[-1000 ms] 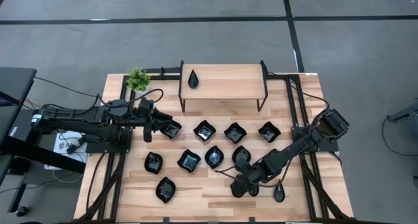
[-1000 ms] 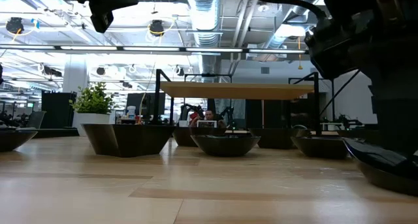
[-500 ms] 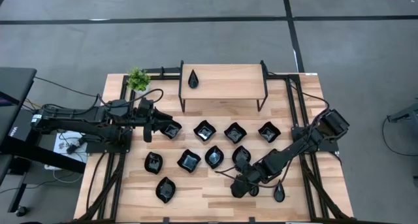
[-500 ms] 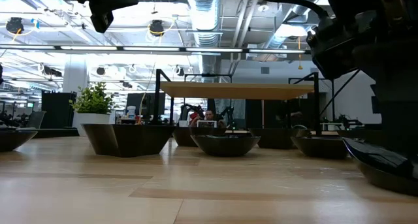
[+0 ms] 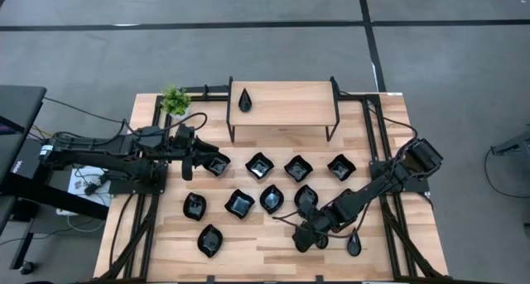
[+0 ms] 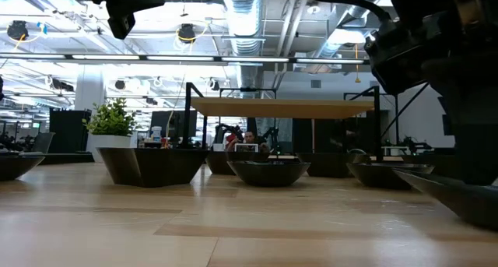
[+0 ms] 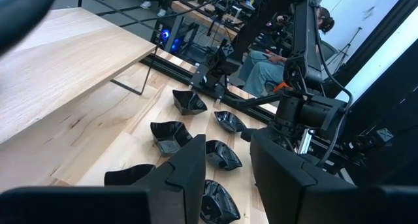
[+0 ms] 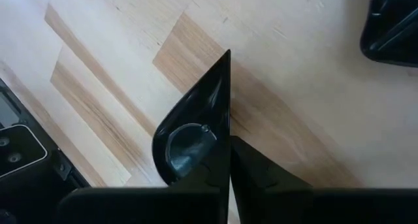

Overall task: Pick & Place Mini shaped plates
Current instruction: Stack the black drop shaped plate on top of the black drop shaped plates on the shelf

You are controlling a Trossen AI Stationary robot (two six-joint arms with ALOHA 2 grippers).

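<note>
My right gripper (image 5: pixel 307 239) is pinched fully closed on the rim of a teardrop plate (image 8: pixel 189 136), down at the table (image 5: pixel 273 251) edge farthest from the wooden shelf (image 5: pixel 281 102). My left gripper (image 5: pixel 201 161) sits partly open and empty just beside the shelf's left leg.

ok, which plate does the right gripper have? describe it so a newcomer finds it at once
Start at the wooden shelf at the table's far edge, then come to the near edge on the right arm's side. There the right gripper is shut on a narrow teardrop plate. Unlike the other plates, it sits pinched by its rim.
</note>
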